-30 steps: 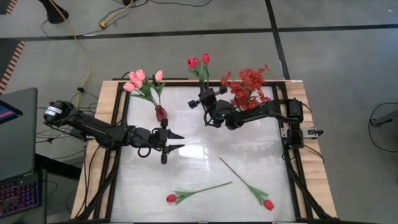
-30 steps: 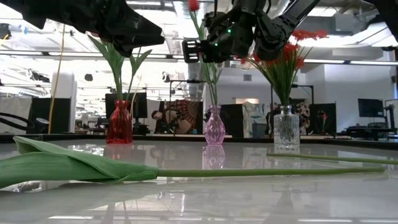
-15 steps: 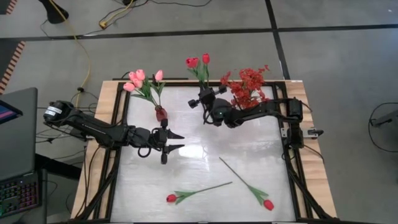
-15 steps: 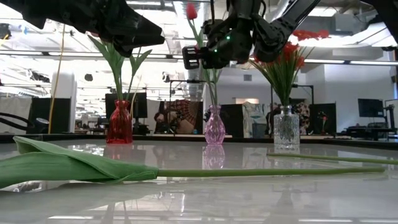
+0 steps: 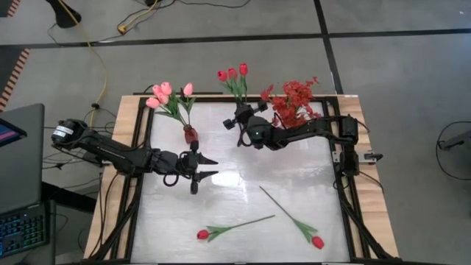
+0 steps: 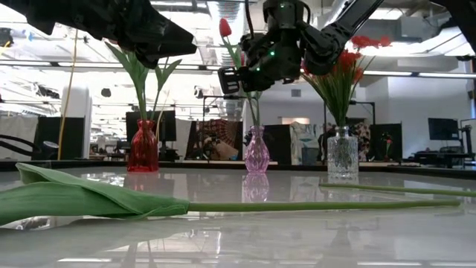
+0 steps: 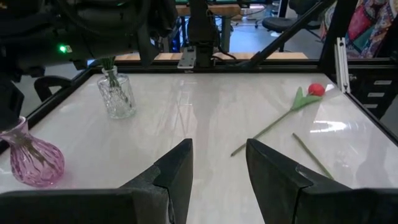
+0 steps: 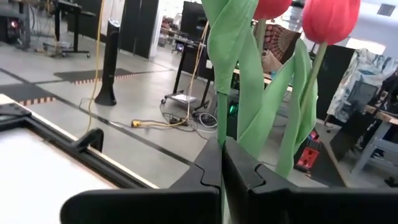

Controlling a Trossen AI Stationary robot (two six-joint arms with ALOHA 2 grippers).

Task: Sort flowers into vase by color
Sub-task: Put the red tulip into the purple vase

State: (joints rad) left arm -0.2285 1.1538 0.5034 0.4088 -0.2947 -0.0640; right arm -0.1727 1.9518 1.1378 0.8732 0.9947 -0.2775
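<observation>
- High view: left gripper (image 5: 208,167), fingers apart and empty, over the white table (image 5: 243,184) just in front of the red vase (image 5: 190,135) of pink tulips (image 5: 165,95). Right gripper (image 5: 241,120) at the back edge, by the red tulips (image 5: 232,75); red blossom spray (image 5: 293,101) beside them. Two loose red tulips (image 5: 203,234) (image 5: 317,241) lie near the front edge.
- Low view: red vase, pink glass vase (image 6: 256,151) and clear glass vase (image 6: 342,153) in a row; a tulip stem (image 6: 320,205) lies in front.
- Left wrist view: fingers (image 7: 176,172) spread, nothing between.
- Right wrist view: fingers (image 8: 209,168) pressed together on a green tulip stem (image 8: 222,112).
</observation>
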